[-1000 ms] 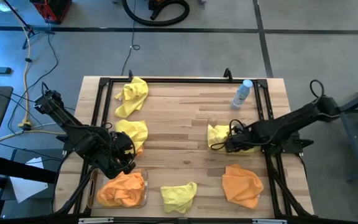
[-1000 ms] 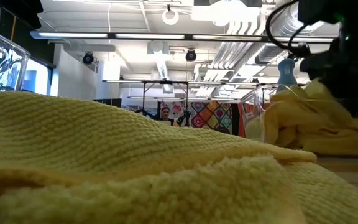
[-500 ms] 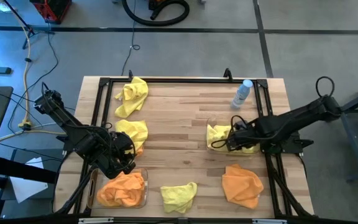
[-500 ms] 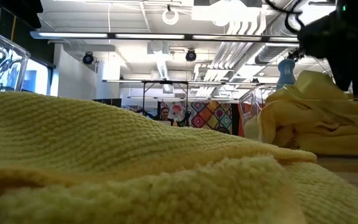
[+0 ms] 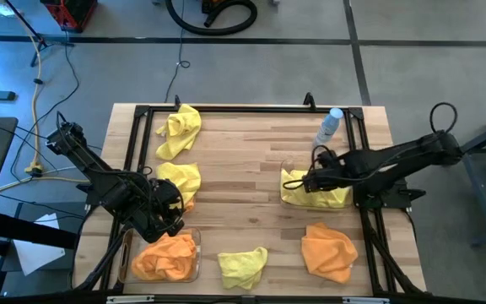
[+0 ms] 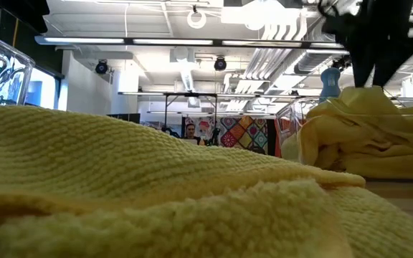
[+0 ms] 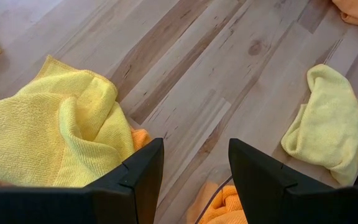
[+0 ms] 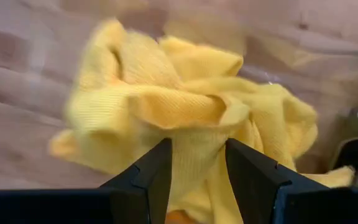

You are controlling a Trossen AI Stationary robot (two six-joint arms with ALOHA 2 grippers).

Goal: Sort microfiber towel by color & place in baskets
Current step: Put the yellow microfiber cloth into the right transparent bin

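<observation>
Five towels lie loose on the desk (image 5: 251, 152) and remain to be sorted, by my count. Nearest the front edge are a crumpled yellow towel (image 5: 243, 266) and, to its right, an orange towel (image 5: 327, 252). The left basket (image 5: 198, 245) stands at the front left corner and holds an orange heap (image 5: 165, 257). Just behind it hangs the left claw (image 7: 196, 144), fingers spread and empty. Beside that claw lies a second yellow towel (image 5: 181, 179) with an orange edge (image 7: 140, 138) showing under it. At mid-desk on the right, the right basket (image 5: 284, 169) holds a yellow pile (image 5: 319, 194). The right claw (image 8: 197, 146) hovers above that pile, released, with nothing between its fingers. At the far left corner lies a third yellow towel (image 5: 178, 131). A blue-capped bottle (image 5: 329, 127) stands at the far right and is not part of the sort. Judgement on handling: the cloths are light, limp and grippy rather than slick, and will drape and trail when lifted. A raised fold or ridge near the middle offers the best hold. The overlapped pair risks coming up together.
</observation>
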